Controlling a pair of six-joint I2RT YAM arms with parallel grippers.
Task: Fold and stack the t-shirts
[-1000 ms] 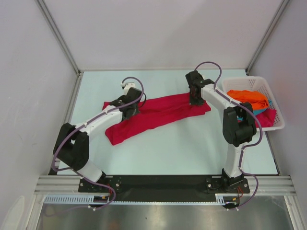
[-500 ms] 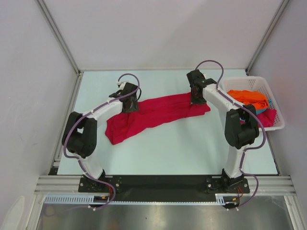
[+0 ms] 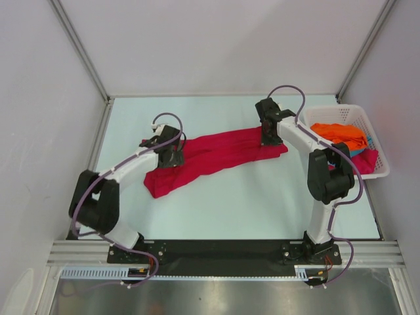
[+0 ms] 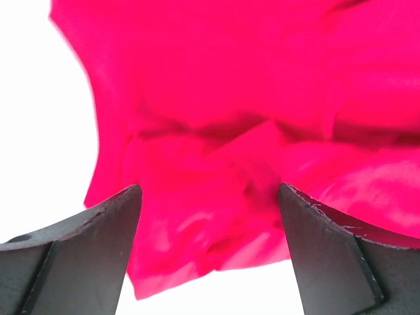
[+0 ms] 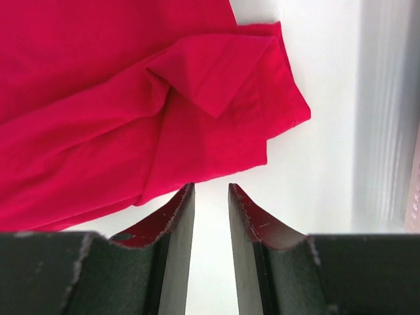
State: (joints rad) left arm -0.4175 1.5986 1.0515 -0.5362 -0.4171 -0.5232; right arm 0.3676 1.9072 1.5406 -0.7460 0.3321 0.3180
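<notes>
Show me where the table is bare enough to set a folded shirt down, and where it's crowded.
Widest bare patch: the near table strip between the crimson t-shirt and the black base rail. A second strip lies between that shirt and the back wall. Crowded: the right side, where the right arm stands beside the white basket.

A pale mint counter [image 3: 249,203] spreads beneath the fingers [image 4: 85,249], enclosed by plain white walls [image 3: 216,39] rising beyond and to either side of them. Slanting aluminium posts [image 3: 79,49] mark the far corners. Lighting is soft, even.
</notes>
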